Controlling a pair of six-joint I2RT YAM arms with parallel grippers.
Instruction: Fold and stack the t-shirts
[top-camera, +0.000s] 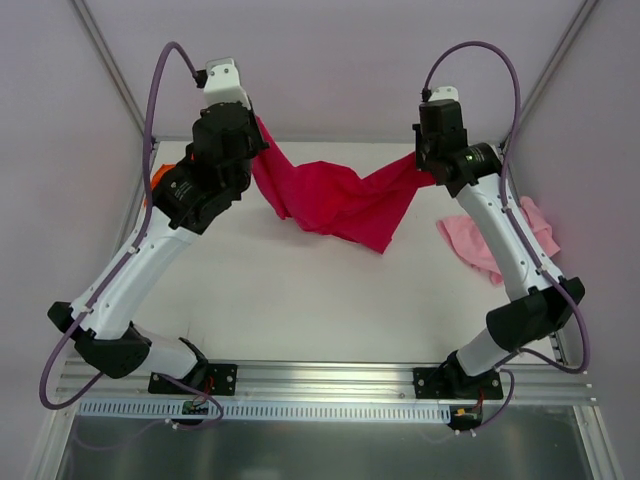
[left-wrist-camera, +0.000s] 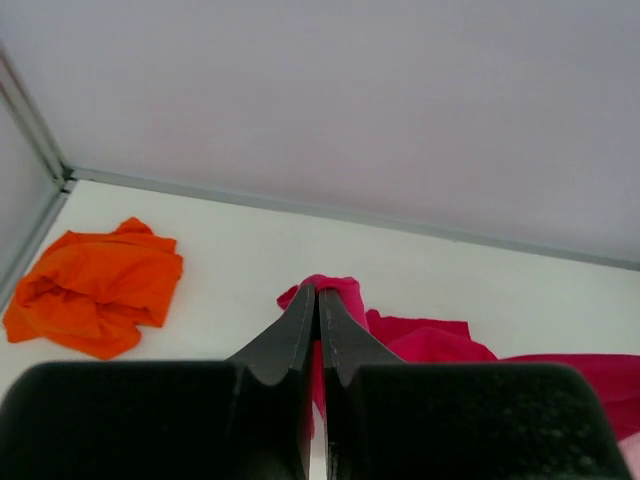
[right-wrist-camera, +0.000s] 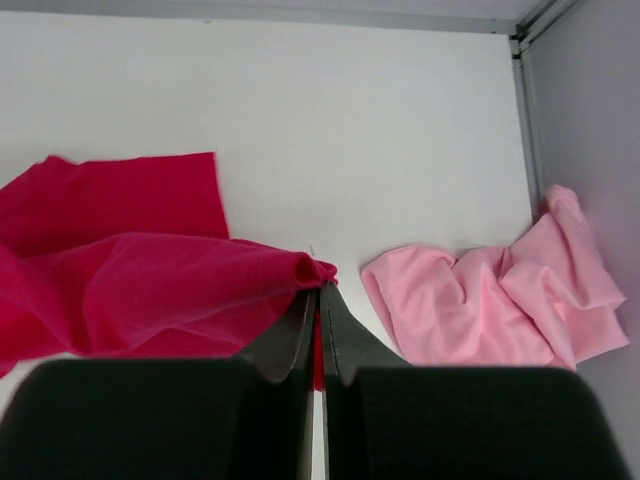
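Observation:
The crimson t-shirt (top-camera: 335, 200) hangs stretched above the table between both arms, sagging in the middle with its lower edge near the white table (top-camera: 300, 300). My left gripper (left-wrist-camera: 318, 292) is shut on one end of the crimson t-shirt (left-wrist-camera: 345, 295). At the other end, my right gripper (right-wrist-camera: 320, 288) is shut on the crimson t-shirt (right-wrist-camera: 150, 280). The orange t-shirt (left-wrist-camera: 95, 285) lies crumpled at the far left, mostly hidden behind the left arm in the top view (top-camera: 158, 175). The pink t-shirt (right-wrist-camera: 490, 300) lies crumpled at the right edge (top-camera: 480, 245).
Metal frame posts and pale walls close in the table at the back and sides (top-camera: 110, 60). An aluminium rail (top-camera: 320, 375) carrying both arm bases runs along the near edge.

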